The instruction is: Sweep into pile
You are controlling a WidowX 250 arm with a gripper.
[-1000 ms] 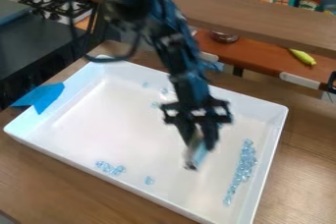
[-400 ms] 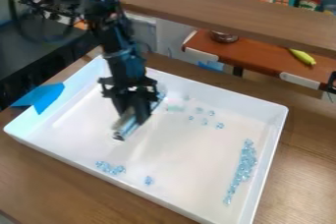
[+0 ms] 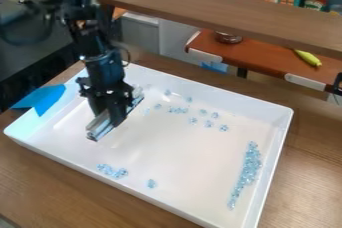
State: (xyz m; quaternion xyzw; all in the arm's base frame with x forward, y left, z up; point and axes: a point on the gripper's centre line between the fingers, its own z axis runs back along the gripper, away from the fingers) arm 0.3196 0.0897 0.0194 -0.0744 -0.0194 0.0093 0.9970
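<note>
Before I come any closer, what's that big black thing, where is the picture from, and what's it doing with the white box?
The black thing is a robot arm. A fixed camera looks down at it from above, at a slant. Its hand-like part, the end effector, holds a pale, bar-shaped sweeping tool over the white tray. Clear, bluish bits, perhaps beads, lie inside: a long strip near the right wall, small clumps near the front, and scattered bits farther back. The job is sweeping them into a pile.
</note>
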